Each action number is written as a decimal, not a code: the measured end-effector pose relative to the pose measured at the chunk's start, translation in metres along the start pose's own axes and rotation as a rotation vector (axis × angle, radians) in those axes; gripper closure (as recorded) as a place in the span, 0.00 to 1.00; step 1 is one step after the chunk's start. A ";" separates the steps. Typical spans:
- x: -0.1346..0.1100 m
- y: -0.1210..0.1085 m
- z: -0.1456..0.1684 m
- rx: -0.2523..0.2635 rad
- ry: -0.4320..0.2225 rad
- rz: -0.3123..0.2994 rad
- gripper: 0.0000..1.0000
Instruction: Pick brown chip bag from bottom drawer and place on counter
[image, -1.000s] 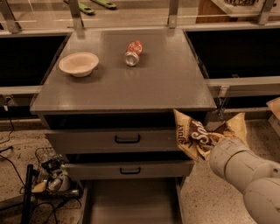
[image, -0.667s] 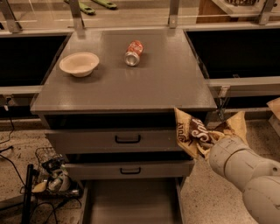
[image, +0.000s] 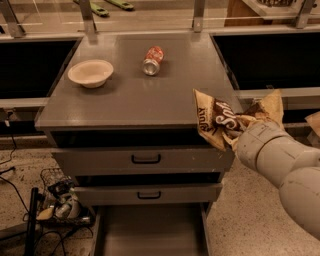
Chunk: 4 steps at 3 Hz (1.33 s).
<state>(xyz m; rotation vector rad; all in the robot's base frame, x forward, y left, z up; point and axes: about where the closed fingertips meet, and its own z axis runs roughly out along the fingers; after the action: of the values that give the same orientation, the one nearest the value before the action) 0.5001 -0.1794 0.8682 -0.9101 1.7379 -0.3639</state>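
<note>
While its jaws clamp the crinkly brown chip bag (image: 218, 119), the gripper (image: 237, 130) hangs right of centre, beside the matte grey tabletop (image: 150, 100).

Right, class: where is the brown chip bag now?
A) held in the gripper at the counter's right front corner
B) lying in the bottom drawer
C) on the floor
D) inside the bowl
A: the gripper, at the right front corner of the counter, is shut on the brown chip bag, holding it off any surface.
</note>
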 end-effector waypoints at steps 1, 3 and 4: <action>0.004 -0.001 0.001 0.001 0.006 0.003 1.00; -0.046 -0.057 -0.002 0.066 -0.055 -0.084 1.00; -0.094 -0.053 0.020 0.018 -0.119 -0.117 1.00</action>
<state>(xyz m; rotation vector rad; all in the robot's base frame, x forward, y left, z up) 0.5503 -0.1420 0.9588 -1.0032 1.5743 -0.3935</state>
